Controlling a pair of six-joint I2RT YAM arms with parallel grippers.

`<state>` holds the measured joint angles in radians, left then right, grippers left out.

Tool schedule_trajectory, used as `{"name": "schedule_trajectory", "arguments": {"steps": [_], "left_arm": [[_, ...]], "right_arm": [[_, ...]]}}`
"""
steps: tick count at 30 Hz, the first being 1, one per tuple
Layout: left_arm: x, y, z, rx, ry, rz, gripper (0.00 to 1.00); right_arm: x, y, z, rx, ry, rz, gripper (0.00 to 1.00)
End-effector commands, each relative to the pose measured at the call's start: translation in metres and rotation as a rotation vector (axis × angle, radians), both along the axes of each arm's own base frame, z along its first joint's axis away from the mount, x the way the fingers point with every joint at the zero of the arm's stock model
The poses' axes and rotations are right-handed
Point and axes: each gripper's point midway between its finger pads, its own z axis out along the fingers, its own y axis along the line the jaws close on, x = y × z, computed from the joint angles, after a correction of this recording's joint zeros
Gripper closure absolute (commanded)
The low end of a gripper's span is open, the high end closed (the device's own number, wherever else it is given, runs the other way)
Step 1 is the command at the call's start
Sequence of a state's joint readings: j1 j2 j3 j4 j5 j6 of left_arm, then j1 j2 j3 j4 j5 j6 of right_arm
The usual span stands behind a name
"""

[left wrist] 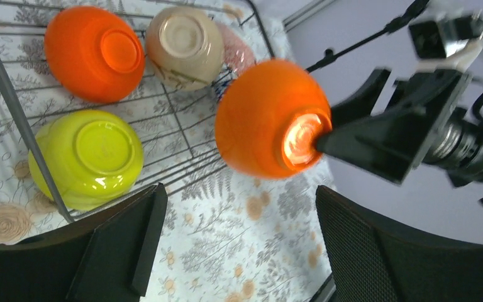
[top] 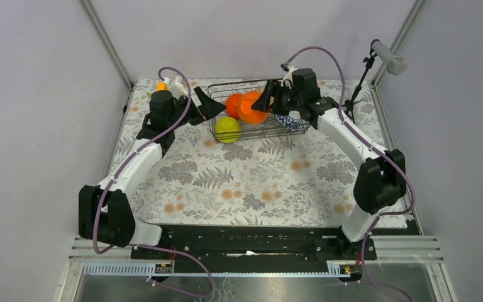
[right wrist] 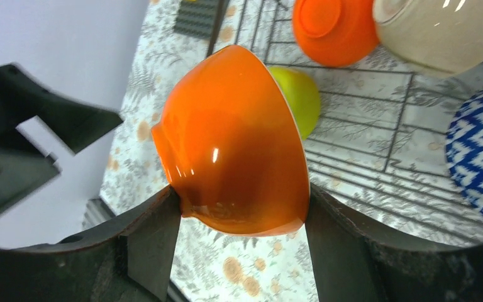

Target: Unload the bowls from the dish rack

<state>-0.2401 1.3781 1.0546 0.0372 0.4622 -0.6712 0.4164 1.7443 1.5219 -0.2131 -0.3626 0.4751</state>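
Orange, glossy and tipped on its side, one bowl point(right wrist: 233, 145) is clamped between the two fingers of the right hand point(right wrist: 239, 211), which press on opposite sides of it near the rim. In the top view it is held over the left half of the dish rack point(top: 270, 133), with its foot turned toward the left hand point(left wrist: 239, 239). That hand's fingers are spread wide apart with nothing between them, just beside the rack's left end.

Inside the wire rack a second orange bowl point(left wrist: 91, 53), a cream bowl point(left wrist: 185, 38) and a yellow-green bowl point(left wrist: 88, 157) are seen foot-up, the yellow-green one in the near-left corner. A pink patterned bowl point(left wrist: 239, 53) is partly hidden behind the cream one, and a blue-and-white bowl point(right wrist: 481, 151) lies toward the right end.

The rack is set at the far edge of the surface point(top: 258, 182), which is covered by a pale cloth printed with grey ferns and orange blossoms. Plain pale grey walls with metal frame posts enclose the space, and a microphone point(top: 388, 56) on a thin black stand is placed at the far right corner.
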Motion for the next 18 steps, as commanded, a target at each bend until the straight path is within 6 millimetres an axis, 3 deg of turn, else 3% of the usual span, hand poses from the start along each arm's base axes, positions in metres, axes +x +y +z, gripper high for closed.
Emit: {"name": "schedule_trajectory", "arguments": {"steps": [1,8,18], "left_arm": [[-0.008,0.002,0.055,-0.243,-0.114,-0.094,0.07],[-0.031,-0.013,0.074,-0.474,-0.129,-0.3,0.07],[-0.041,-0.014,0.078,-0.587,-0.129,-0.354,0.13]], "right_arm": [[-0.022,0.006,0.067,0.197,-0.111,0.068,0.44],[-0.046,0.014,0.104,0.551,-0.078,0.195,0.46],[-0.058,0.021,0.118,0.67,-0.059,0.284,0.46]]}}
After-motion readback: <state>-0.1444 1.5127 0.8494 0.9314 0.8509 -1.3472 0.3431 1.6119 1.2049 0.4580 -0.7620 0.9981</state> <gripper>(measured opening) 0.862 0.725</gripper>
